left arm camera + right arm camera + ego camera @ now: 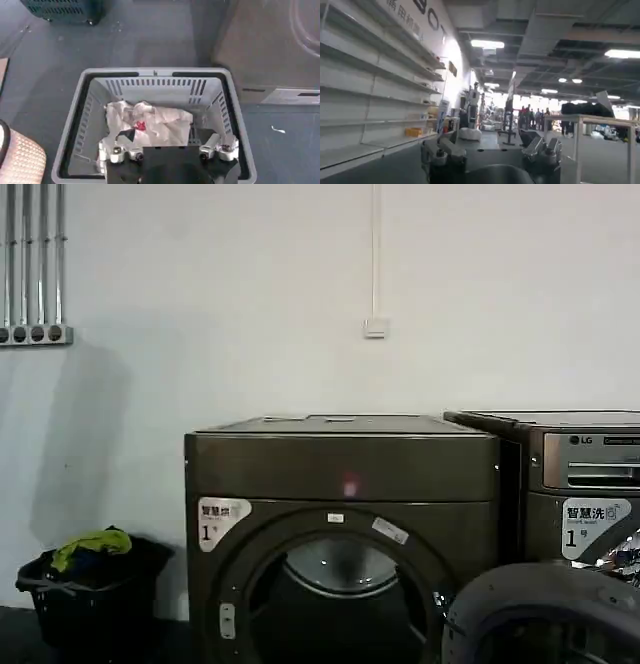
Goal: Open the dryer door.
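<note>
The dryer (340, 464) is a dark bronze-grey box in the middle of the head view, with a white "1" sticker at its upper left. Its round mouth is uncovered and the drum (335, 569) shows inside. The dryer door (545, 609) stands swung out to the right, its dark rim in front of the neighbouring machine. In the left wrist view my left gripper (170, 146) hangs open over a grey basket, holding nothing. In the right wrist view my right gripper (492, 147) is open and empty, facing a long hall with shelves.
An LG-marked machine (585, 474) stands right of the dryer. A black basket (90, 589) with yellow-green clothes sits on the floor at the left. The grey slotted basket (150, 80) under my left gripper holds a crumpled white cloth (150, 120).
</note>
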`<state>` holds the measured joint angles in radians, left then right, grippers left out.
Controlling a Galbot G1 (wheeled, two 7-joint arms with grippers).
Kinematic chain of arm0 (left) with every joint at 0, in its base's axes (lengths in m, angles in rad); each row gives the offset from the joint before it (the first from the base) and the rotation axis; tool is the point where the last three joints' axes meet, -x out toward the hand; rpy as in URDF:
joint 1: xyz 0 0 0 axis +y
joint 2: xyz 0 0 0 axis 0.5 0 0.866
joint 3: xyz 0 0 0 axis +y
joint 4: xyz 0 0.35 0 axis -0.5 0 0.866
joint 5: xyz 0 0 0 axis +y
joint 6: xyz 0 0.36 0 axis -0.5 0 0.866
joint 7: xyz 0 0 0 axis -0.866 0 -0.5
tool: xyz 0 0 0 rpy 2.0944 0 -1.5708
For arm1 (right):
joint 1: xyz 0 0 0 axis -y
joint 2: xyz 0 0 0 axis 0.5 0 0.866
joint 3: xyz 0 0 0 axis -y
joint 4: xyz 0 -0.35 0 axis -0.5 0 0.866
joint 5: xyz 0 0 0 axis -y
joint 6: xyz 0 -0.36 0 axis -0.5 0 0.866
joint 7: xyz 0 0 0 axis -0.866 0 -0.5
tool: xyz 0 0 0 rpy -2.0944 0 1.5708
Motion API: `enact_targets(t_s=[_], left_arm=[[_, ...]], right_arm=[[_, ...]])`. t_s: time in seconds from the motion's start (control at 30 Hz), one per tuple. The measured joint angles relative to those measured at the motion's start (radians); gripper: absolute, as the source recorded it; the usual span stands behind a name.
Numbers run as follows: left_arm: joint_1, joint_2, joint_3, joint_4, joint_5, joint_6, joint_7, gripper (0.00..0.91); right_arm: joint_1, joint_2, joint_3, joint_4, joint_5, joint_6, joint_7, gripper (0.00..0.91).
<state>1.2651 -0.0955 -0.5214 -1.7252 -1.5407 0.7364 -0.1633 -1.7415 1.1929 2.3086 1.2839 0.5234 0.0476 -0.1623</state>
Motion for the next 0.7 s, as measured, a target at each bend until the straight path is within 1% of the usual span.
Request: enact_targets(t_s=[0.4, 0.6, 0.7], left_arm=[[0.0, 0.001, -0.002, -0.009, 0.023, 0.0, 0.026, 0.907], [0.001, 0.002, -0.004, -0.012, 0.029, 0.0, 0.021, 0.907], [0.0, -0.001, -0.004, -0.012, 0.022, 0.0, 0.0, 0.907]], right_arm=[[-0.003, -0.001, 0.003, -0.01, -0.002, -0.008, 0.006, 0.907], [0.0, -0.002, 0.003, -0.007, -0.002, -0.015, 0.008, 0.907], [0.0, -0.002, 0.003, -0.006, -0.002, -0.015, 0.008, 0.907]])
